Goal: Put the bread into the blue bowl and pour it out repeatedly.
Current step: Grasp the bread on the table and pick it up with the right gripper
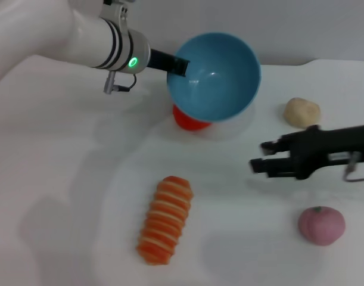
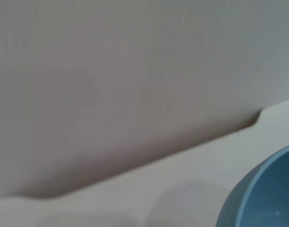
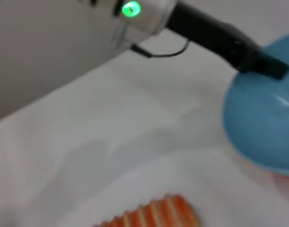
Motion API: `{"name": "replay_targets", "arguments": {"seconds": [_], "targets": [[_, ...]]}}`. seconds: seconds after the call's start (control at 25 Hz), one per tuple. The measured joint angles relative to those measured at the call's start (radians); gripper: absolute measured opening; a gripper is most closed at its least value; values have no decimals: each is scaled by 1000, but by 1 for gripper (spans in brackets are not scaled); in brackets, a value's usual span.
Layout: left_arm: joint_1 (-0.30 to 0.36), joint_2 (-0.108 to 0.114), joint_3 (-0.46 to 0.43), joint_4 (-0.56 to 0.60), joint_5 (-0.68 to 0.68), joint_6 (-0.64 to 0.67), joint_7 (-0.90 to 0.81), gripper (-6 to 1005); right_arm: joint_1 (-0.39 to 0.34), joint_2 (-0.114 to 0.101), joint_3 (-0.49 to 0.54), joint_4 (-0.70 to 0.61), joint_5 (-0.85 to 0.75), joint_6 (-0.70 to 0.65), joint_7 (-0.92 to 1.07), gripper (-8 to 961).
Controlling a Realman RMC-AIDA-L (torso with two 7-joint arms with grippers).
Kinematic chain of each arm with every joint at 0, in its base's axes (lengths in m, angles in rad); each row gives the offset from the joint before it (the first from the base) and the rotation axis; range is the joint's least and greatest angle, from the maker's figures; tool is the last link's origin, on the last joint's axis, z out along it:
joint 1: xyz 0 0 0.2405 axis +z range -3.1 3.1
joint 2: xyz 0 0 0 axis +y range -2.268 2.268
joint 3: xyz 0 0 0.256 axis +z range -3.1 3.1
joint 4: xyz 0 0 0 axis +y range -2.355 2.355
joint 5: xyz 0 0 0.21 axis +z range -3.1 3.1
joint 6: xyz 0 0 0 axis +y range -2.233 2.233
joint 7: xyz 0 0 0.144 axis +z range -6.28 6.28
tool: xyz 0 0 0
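Your left gripper (image 1: 180, 65) is clamped on the rim of the blue bowl (image 1: 214, 76), holding it tipped up and empty above the red-orange thing (image 1: 190, 118). The bread (image 1: 165, 219) lies on the table (image 1: 62, 179), well clear of those jaws. Your right gripper (image 1: 258, 157) hovers beside it, jaws slightly apart and holding nothing.

I seem to be at a robot test bench, not in a home kitchen: a bare, smooth white table (image 1: 62, 179) runs up to a plain grey-white wall (image 2: 135, 71), and on it lie only toy-like props such as a striped orange-and-cream ridged loaf (image 1: 165, 219) and a light-blue plastic bowl (image 1: 214, 77).
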Motion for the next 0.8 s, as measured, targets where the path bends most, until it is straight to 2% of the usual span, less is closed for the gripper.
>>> {"name": "replay_targets", "arguments": {"seconds": [0.36, 0.64, 0.8], "targets": [[10, 4, -30, -5, 3, 81, -33, -1, 151, 1, -311, -76, -187, 8, 126, 474], [9, 4, -32, -2, 2, 103, -42, -1, 245, 4, -469, -85, -201, 24, 136, 471], [9, 3, -34, 1, -1, 111, -43, -1, 280, 6, -570, -57, -202, 90, 136, 470]]}}
